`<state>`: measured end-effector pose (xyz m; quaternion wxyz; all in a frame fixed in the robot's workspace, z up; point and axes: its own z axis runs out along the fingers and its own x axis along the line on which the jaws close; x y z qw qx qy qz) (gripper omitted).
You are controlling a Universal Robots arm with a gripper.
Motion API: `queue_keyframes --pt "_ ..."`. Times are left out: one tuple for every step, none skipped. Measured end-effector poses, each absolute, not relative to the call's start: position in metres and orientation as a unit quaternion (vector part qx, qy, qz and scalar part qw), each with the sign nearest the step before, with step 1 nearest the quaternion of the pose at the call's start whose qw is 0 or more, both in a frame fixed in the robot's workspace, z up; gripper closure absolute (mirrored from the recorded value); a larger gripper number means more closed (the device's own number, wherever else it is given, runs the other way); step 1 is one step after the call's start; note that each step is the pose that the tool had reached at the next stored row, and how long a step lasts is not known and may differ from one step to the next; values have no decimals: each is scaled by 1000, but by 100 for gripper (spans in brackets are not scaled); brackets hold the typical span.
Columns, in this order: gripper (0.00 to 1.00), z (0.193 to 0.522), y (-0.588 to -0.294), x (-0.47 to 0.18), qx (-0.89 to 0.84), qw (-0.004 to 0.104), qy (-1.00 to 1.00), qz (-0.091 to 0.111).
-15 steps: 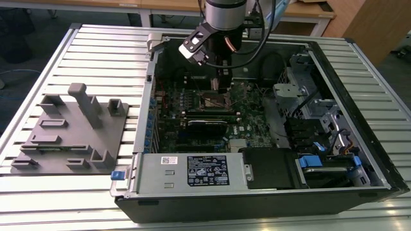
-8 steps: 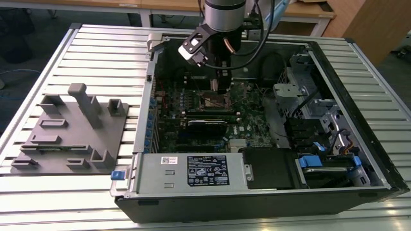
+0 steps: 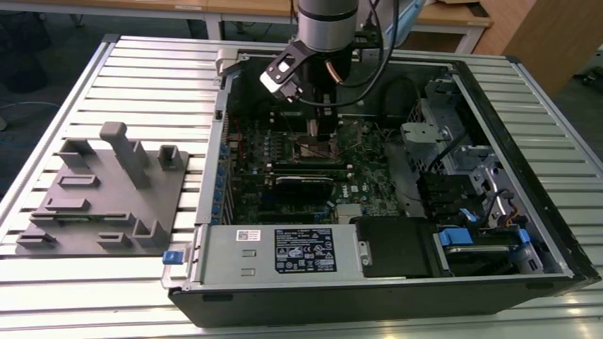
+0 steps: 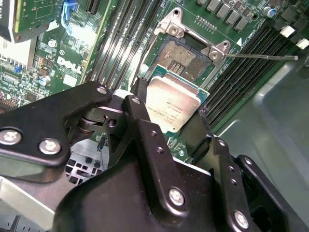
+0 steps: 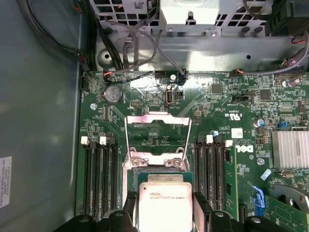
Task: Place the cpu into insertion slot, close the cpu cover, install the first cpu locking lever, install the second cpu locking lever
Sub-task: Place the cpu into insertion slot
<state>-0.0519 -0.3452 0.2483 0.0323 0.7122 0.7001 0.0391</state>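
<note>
The cpu (image 4: 171,104) is a flat square chip with a silvery top, and my gripper (image 4: 171,110) is shut on its two opposite edges. It hangs just above and partly over the insertion slot (image 4: 183,58), a dark socket with a brownish contact field. In the first wrist view the cpu (image 5: 164,203) sits between the black fingers (image 5: 129,205). Beyond it the cpu cover (image 5: 157,116), a silvery frame, stands swung open. A thin locking lever (image 4: 260,56) sticks out sideways from the socket. In the exterior view my gripper (image 3: 317,131) reaches down into the open case over the motherboard.
Long black memory slots (image 5: 99,174) flank the socket on both sides. A finned heatsink (image 5: 289,150) and a blue clip (image 5: 256,195) lie nearby. The case walls (image 3: 490,134), drive bays and a power supply (image 3: 282,247) surround the board. A grey fixture plate (image 3: 94,191) rests on the table.
</note>
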Motion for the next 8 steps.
queue_keyframes --pt "46 247 -345 -52 712 32 700 39" --pt "46 246 -345 -53 712 32 700 39" --pt "46 245 -345 -54 712 32 700 39" --pt "46 244 -345 -54 712 32 700 39" --pt "46 244 -345 -55 712 32 700 39" --pt "46 243 -345 -56 712 32 700 39" --pt "46 242 -345 -57 712 32 700 39" --pt "46 240 -345 -57 712 32 700 39"
